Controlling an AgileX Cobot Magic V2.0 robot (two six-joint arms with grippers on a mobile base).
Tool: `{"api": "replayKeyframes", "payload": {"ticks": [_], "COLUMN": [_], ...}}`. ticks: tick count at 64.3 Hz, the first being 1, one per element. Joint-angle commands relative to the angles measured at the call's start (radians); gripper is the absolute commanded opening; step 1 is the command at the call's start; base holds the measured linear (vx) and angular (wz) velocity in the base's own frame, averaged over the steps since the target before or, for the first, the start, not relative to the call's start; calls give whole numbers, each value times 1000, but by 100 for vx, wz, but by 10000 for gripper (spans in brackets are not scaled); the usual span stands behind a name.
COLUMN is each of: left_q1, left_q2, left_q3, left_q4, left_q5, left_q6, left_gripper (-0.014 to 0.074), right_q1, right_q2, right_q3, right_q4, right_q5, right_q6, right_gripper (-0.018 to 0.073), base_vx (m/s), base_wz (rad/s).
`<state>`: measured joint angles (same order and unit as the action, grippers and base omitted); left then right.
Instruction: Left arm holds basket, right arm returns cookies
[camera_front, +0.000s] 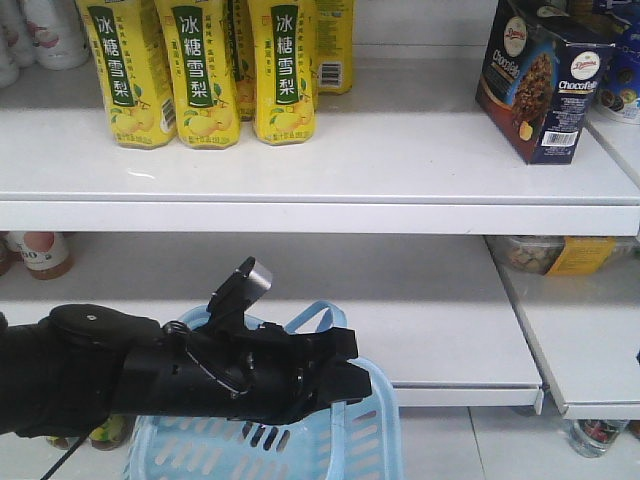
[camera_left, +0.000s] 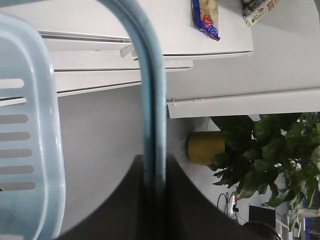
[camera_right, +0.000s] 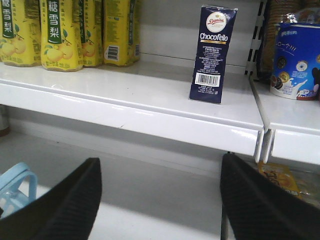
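Cookies (camera_front: 545, 80) stand upright on the upper shelf (camera_front: 330, 165), right of the yellow bottles (camera_front: 200, 70), free of both arms. We see the right gripper (camera_right: 160, 200) spread wide and empty, below shelf level. The left gripper (camera_left: 155, 200) is clamped on the basket (camera_front: 340, 440) handle, below the upper shelf's front edge.

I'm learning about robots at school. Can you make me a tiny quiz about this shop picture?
1. True or false: the cookies are inside the basket.
2. What does the left gripper hold? A) a bottle B) the basket handle C) nothing
3. Fill in: the right gripper is ____ and empty.

Key: 1 false, they stand on the upper shelf beside the yellow bottles; 2 B; 3 open.
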<state>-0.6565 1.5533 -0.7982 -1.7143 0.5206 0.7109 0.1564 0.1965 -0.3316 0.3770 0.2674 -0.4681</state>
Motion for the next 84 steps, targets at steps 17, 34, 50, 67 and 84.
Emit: {"api": "replayKeyframes", "payload": {"ticks": [17, 34, 50, 67, 84], "left_q1": [0, 0, 0, 0, 0], "left_q2": [-42, -42, -42, -42, -42], "left_q3": [-33, -33, -33, -33, -33], "left_q4": [-61, -61, -61, -61, -61], "left_q5": [29, 29, 29, 29, 29], "left_q6": [27, 27, 27, 27, 27], "left_gripper": [-6, -6, -6, -6, -6], "right_q1": [-6, -6, -6, -6, -6], "right_q2": [-111, -111, -111, -111, -111], "right_q3": [116, 135, 136, 138, 138], "right_q4": [-2, 14, 16, 16, 16], "right_q5": [-30, -48, -48, -46, -46], "right_q6": [14, 14, 15, 15, 15], "right_gripper": [480, 277, -9, -8, -8], "base_vx": [0, 0, 0, 0, 0], "base_wz": [0, 0, 0, 0, 0]}}
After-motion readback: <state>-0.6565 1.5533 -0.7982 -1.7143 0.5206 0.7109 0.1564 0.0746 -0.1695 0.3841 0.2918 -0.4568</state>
